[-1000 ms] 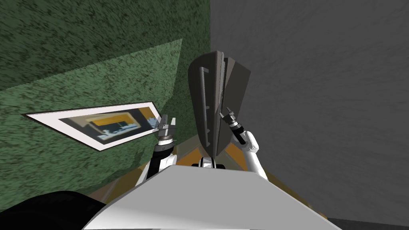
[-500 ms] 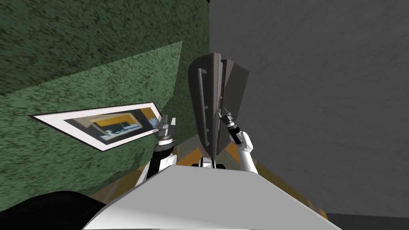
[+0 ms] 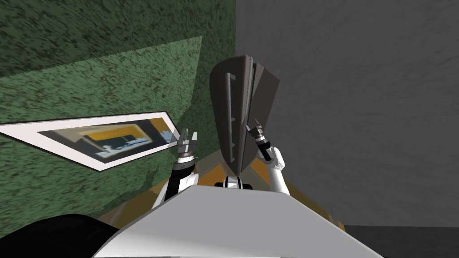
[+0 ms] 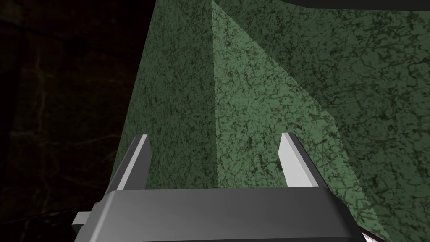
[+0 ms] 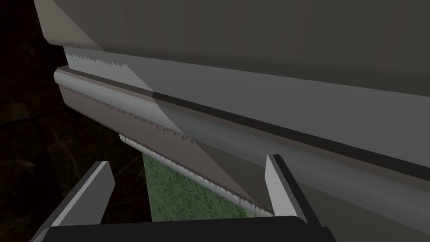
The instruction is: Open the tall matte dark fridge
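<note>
**Head view.** The tall dark fridge [image 3: 265,96] stands straight ahead. Its door [image 3: 220,125] carries a long vertical handle [image 3: 230,107] on the face turned away from the right gripper [image 3: 256,127]. That gripper's fingertips sit at the door's free edge, where a narrow gap appears to separate door from cabinet. The left gripper [image 3: 187,138] is raised well apart from the fridge, with a framed picture [image 3: 67,142] just beyond its fingers.

**Left wrist view.** The left gripper [image 4: 216,161] has its fingers [image 4: 294,161] spread wide, with nothing between them.

**Right wrist view.** The right gripper [image 5: 189,185] is likewise spread wide and grips nothing. Just beyond its fingers [image 5: 283,185] run the fridge's long grey edge bands and a dark seam [image 5: 268,127]. One finger reaches in front of the lowest band, though contact cannot be confirmed.

**Progress.** Judged from the gap, the door is barely cracked. The handle is ungrasped, and nearly the whole swing is left.
</note>
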You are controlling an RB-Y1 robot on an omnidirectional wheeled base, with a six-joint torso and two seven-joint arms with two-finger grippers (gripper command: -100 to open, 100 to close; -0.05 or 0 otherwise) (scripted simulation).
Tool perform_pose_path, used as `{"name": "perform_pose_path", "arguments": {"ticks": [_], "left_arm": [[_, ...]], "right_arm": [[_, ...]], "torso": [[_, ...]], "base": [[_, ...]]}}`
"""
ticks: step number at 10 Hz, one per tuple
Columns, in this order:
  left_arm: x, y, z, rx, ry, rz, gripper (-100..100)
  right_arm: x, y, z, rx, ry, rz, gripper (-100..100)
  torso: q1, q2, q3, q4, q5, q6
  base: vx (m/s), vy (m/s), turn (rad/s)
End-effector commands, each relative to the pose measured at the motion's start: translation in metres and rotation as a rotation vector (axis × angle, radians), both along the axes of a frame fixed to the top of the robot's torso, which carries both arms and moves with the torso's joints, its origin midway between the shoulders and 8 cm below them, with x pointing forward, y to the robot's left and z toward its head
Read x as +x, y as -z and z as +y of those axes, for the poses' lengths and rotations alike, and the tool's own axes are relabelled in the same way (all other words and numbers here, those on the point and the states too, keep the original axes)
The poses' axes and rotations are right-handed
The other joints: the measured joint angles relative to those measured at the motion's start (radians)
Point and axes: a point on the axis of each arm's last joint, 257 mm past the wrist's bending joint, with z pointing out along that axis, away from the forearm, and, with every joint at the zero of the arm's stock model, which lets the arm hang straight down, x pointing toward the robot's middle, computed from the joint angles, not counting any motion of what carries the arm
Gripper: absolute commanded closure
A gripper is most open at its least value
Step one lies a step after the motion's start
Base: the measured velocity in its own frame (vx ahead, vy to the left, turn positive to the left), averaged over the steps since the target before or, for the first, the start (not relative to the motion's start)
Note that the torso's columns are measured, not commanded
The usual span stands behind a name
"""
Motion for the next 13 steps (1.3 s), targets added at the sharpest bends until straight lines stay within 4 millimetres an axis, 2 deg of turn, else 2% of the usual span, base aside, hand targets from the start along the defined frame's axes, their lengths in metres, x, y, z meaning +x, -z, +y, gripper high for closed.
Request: {"name": "perform_pose_path", "arguments": {"ticks": [1, 2, 3, 4, 5, 6, 8, 9, 11, 12, 13], "left_arm": [[0.0, 0.0, 0.0, 0.0, 0.0, 0.0, 0], [0.0, 0.0, 0.0, 0.0, 0.0, 0.0, 0], [0.0, 0.0, 0.0, 0.0, 0.0, 0.0, 0], [0.0, 0.0, 0.0, -0.001, 0.0, 0.0, 0], [0.0, 0.0, 0.0, -0.001, 0.0, 0.0, 0], [0.0, 0.0, 0.0, -0.001, 0.0, 0.0, 0], [0.0, 0.0, 0.0, -0.001, 0.0, 0.0, 0], [0.0, 0.0, 0.0, -0.001, 0.0, 0.0, 0], [0.0, 0.0, 0.0, -0.001, 0.0, 0.0, 0], [0.0, 0.0, 0.0, -0.001, 0.0, 0.0, 0], [0.0, 0.0, 0.0, -0.001, 0.0, 0.0, 0]], "right_arm": [[0.001, 0.007, 0.001, -0.006, 0.0, 0.01, 100], [0.001, 0.005, -0.006, -0.005, 0.029, 0.005, 100], [0.001, 0.002, -0.015, -0.003, 0.059, -0.001, 100], [0.001, 0.002, -0.015, -0.003, 0.059, -0.001, 100], [0.001, 0.0, -0.023, -0.001, 0.089, -0.007, 100], [0.001, 0.0, -0.023, -0.001, 0.089, -0.007, 100], [0.001, -0.005, -0.04, 0.004, 0.149, -0.017, 100], [0.001, -0.005, -0.04, 0.004, 0.149, -0.017, 100], [0.0, -0.01, -0.058, 0.007, 0.209, -0.026, 100], [0.0, -0.01, -0.058, 0.007, 0.209, -0.026, 100], [-0.001, -0.012, -0.066, 0.009, 0.239, -0.03, 100]], "torso": [[0.002, 0.006, 0.004, 0.005, 0.001, 0.001], [-0.004, 0.016, 0.01, 0.008, -0.001, 0.008], [-0.001, 0.021, 0.014, 0.007, -0.001, 0.008], [0.0, 0.022, 0.015, 0.008, 0.0, 0.008], [-0.003, 0.02, 0.014, 0.008, 0.0, 0.005], [-0.006, 0.017, 0.011, 0.01, 0.0, 0.006], [-0.001, 0.017, 0.011, 0.01, 0.001, 0.006], [-0.003, 0.018, 0.011, 0.011, 0.001, 0.007], [-0.007, 0.021, 0.013, 0.011, -0.001, 0.008], [-0.01, 0.022, 0.015, 0.01, -0.003, 0.011], [-0.017, 0.019, 0.013, 0.008, -0.005, 0.013]], "base": [[0.012, -0.002, 0.043], [-0.054, 0.14, -0.127], [-0.066, 0.259, -0.117], [-0.083, 0.242, -0.069], [-0.085, 0.222, -0.061], [-0.084, 0.24, -0.039], [-0.112, 0.309, -0.09], [-0.107, 0.258, -0.05], [-0.141, 0.286, -0.064], [-0.064, 0.241, -0.04], [-0.084, 0.222, -0.062]]}}
